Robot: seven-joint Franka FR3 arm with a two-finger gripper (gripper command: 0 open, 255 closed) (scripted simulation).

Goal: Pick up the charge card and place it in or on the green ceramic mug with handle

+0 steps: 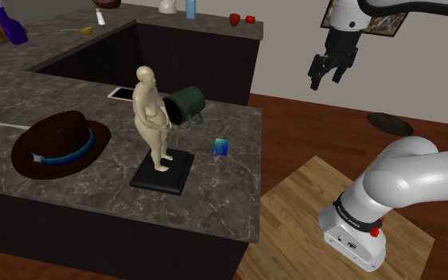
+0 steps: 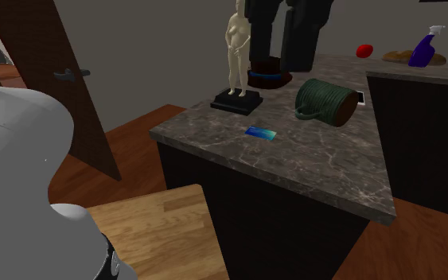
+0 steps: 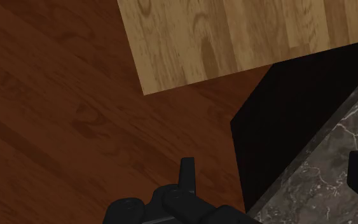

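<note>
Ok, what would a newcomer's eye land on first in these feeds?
Probably the beige figurine standing upright on its black base in the middle of the counter, with the brown hat to the shoulder view's left of it. Behind it a green mug lies on its side, and a blue card sits near the counter's edge. The gripper hangs open over the floor, off the counter.

Counter [image 1: 214, 191]: card [image 1: 221, 146] lies flat near the edge facing the stand [image 1: 294, 207], apart from the other items. Mug [image 1: 185, 106] lies on its side toward the far edge, behind the figurine [image 1: 150, 115], with the phone [image 1: 123, 94] near it at the recess edge. Figurine stands upright on its base mid-counter, between the card and the hat [image 1: 59, 143], which sits toward the shoulder view's left end.
</note>
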